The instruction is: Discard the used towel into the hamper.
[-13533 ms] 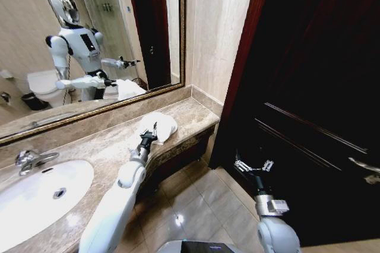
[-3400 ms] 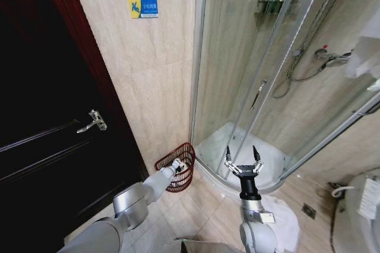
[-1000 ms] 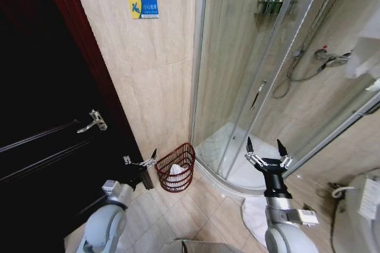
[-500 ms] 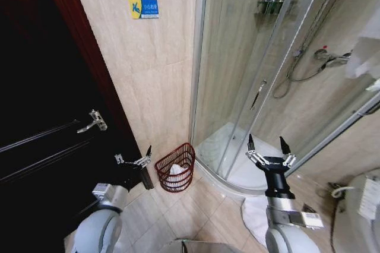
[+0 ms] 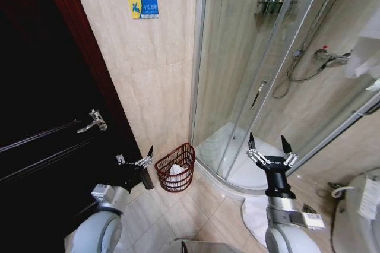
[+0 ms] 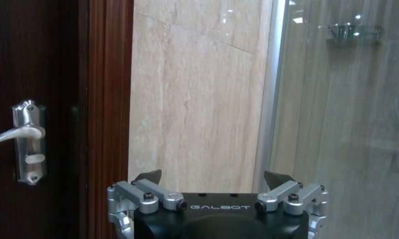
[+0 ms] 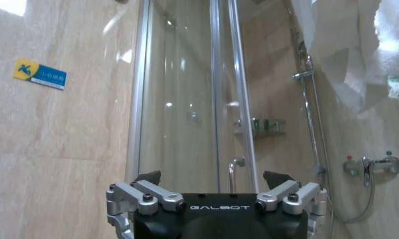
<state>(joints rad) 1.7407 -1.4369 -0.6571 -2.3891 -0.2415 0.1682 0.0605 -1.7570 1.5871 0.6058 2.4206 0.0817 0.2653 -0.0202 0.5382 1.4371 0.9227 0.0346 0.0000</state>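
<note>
A white towel (image 5: pixel 176 169), seemingly crumpled, lay inside the wire-woven hamper (image 5: pixel 176 166); at its 9 o'clock the left gripper (image 5: pixel 135 158) hung spread and empty, like the right gripper (image 5: pixel 266 148).

"GALBOT" on both hand (image 6: pixel 213 177) housings

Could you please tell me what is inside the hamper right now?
A white towel lies inside the hamper, showing through its openwork wires. The basket's bottom beneath the towel is covered.
</note>
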